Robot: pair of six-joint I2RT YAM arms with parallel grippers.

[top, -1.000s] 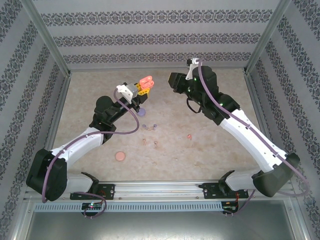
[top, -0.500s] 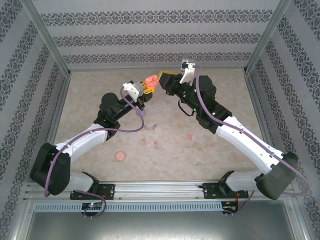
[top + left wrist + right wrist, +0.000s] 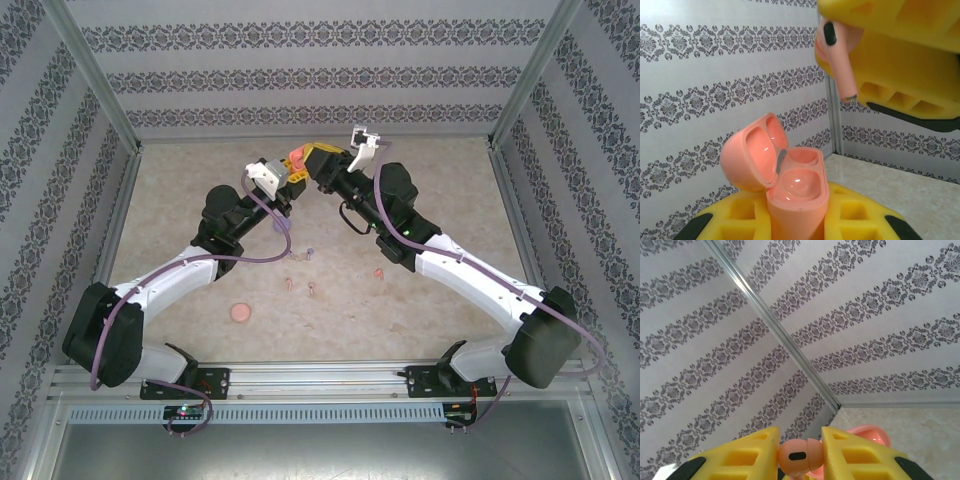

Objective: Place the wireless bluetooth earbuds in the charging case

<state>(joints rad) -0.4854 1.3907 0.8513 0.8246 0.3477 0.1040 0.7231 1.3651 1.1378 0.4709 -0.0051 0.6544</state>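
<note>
My left gripper (image 3: 288, 180) is shut on the coral charging case (image 3: 796, 192), held upright with its lid (image 3: 751, 152) swung open to the left and both wells bare. My right gripper (image 3: 799, 455) is shut on a coral earbud (image 3: 797, 456). In the left wrist view that earbud (image 3: 836, 55) hangs stem down, above and to the right of the case, clear of it. From the top camera the two grippers meet over the far middle of the table, the case (image 3: 296, 159) between them. Loose earbuds lie on the table: purple (image 3: 308, 253), pale pink (image 3: 313, 290) and coral (image 3: 378, 271).
A round pink case (image 3: 239, 313) lies near the left front of the table (image 3: 440, 190). A purple thing (image 3: 284, 228) sits under the left arm's cable. Patterned walls and metal posts (image 3: 100, 95) close in the back and sides.
The right arm has swung left, bringing its earbud up to the case. The left gripper has shifted slightly toward the back with the case still in it.
</note>
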